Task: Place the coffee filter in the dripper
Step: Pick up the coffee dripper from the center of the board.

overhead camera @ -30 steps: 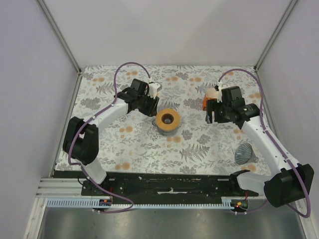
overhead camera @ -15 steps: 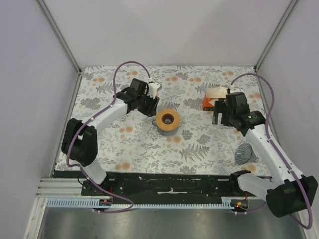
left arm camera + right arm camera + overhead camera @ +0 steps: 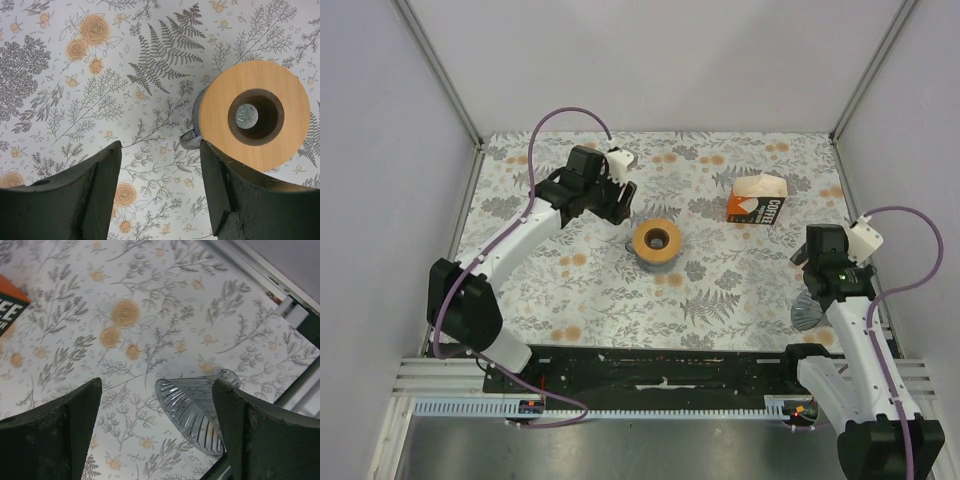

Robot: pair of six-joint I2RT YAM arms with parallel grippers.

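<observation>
The dripper [image 3: 810, 310] is a dark see-through ribbed cone lying on its side at the near right; it also shows in the right wrist view [image 3: 192, 410]. My right gripper [image 3: 820, 283] hangs open and empty just above it [image 3: 157, 390], with the cone near the right finger [image 3: 250, 430]. Pale paper [image 3: 758, 185], seemingly the coffee filter, sticks out of the top of the orange COFFEE carton [image 3: 757, 208] at the back right. My left gripper [image 3: 612, 210] is open and empty above the table [image 3: 160, 150].
A flat tan ring [image 3: 656, 241] with a dark hole sits mid-table on a grey base [image 3: 192, 140], just right of my left gripper's right finger [image 3: 225, 195]. The carton's corner [image 3: 10, 310] shows upper left in the right wrist view. A metal rail [image 3: 295, 315] edges the table at right.
My right arm has drawn back from the carton toward the near right and now hovers over the dripper. My left arm has shifted slightly left and back from the tan ring.
</observation>
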